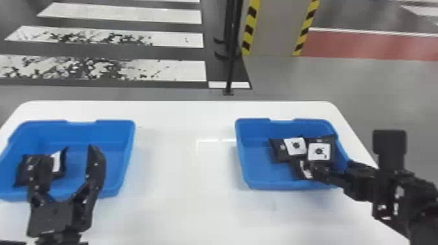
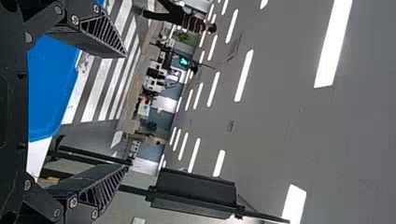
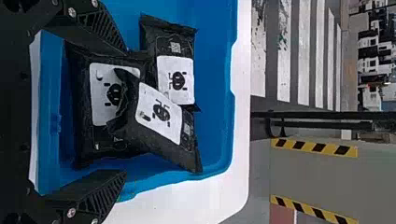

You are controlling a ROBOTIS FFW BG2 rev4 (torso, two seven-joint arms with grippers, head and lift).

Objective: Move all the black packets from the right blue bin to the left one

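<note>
The right blue bin (image 1: 257, 176) holds three black packets with white labels; two are the left packet (image 1: 278, 148) and the right packet (image 1: 330, 140). My right gripper (image 1: 311, 171) is low over that bin's near part. In the right wrist view, my right gripper (image 3: 125, 111) stands open across the packets, where a slanted packet (image 3: 161, 140) overlaps a wider packet (image 3: 84, 116), beside another packet (image 3: 175, 44). The left blue bin (image 1: 125, 156) contains black packet material (image 1: 22, 171), partly hidden by my left gripper (image 1: 68, 156), which is open above it. My left gripper (image 2: 126, 112) has nothing between its fingers.
Both bins stand on a white table (image 1: 182, 176), with a wide stretch of tabletop between them. Beyond its far edge are a black post (image 1: 230, 58) and a panel with yellow-black striped edges (image 1: 277, 29).
</note>
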